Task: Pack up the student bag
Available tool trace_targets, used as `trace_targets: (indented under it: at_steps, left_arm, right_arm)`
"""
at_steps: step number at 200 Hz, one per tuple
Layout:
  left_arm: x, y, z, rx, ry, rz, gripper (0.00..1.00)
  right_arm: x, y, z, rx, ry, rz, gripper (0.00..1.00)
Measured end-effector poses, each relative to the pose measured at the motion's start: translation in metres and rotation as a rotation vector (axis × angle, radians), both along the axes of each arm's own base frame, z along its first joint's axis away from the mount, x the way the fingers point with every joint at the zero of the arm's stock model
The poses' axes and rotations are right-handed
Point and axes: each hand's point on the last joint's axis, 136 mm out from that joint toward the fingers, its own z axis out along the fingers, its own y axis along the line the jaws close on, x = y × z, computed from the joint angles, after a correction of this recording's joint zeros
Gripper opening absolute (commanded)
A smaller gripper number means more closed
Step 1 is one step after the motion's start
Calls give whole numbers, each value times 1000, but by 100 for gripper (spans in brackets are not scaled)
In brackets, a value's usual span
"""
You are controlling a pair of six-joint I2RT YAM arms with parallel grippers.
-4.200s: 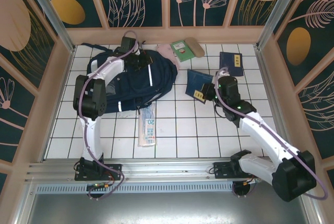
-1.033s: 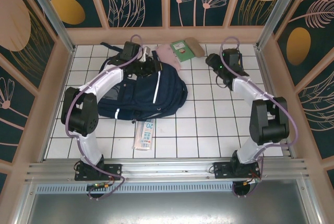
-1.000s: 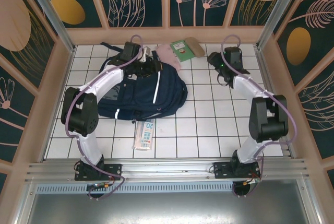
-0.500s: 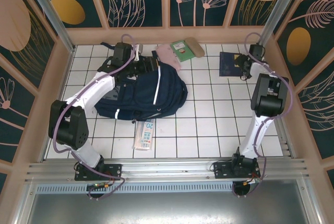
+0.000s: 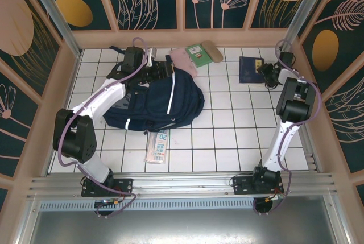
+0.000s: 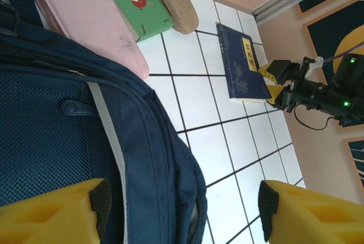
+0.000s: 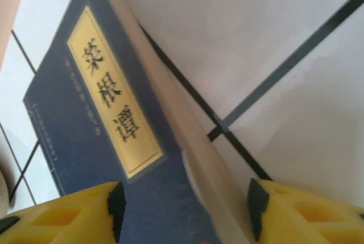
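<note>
The student bag (image 5: 153, 99) lies at the tabletop's (image 5: 227, 136) far left, the spread left tool (image 6: 183, 198) above its edge. The right tool (image 7: 182, 198), also spread, straddles the blue book's (image 7: 102, 113) edge. Seat the book deep between the fingers (image 7: 57, 215) before closing.

We see the student bag (image 5: 153, 99) lying toward ten o'clock from the table's middle, with the left gripper (image 5: 156, 73) over its twelve o'clock end. A pink flat piece (image 5: 183, 62), a green book (image 5: 197, 55) and a tan piece (image 5: 212, 51) sit at the bag's one o'clock. Toward two o'clock lies a blue book (image 5: 249, 69), the right gripper (image 5: 265, 71) at its three o'clock edge. A printed packet (image 5: 158, 146) lies at the bag's six o'clock.
</note>
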Motion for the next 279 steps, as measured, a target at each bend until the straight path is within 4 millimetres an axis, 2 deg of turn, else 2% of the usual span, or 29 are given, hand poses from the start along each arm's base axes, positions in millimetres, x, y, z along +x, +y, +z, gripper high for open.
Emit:
trace_targets:
  at_steps: [34, 56, 86, 110, 161, 215, 243, 279]
  left_arm:
    - [1, -1, 2, -8, -8, -1, 71]
    - [1, -2, 4, -13, -11, -2, 71]
    - [1, -1, 3, -12, -10, -2, 71]
    - [1, -1, 3, -13, -10, -2, 71]
    - [1, -1, 1, -10, -5, -1, 71]
    - [0, -1, 0, -9, -3, -1, 71]
    - [1, -2, -3, -8, 4, -3, 70]
    - [0, -4, -7, -6, 12, -10, 69]
  right_arm:
    - [1, 2, 2, 40, -19, 4, 35]
    - [3, 5, 4, 51, -27, 15, 27]
    - [3, 10, 4, 77, -35, 23, 10]
    - [3, 15, 3, 92, -38, 32, 0]
    - [4, 27, 3, 109, -45, 55, 0]
    - [-3, 33, 4, 142, -53, 50, 0]
    - [-18, 40, 15, 176, -77, 33, 0]
    - [-50, 56, 29, 221, -102, 0, 0]
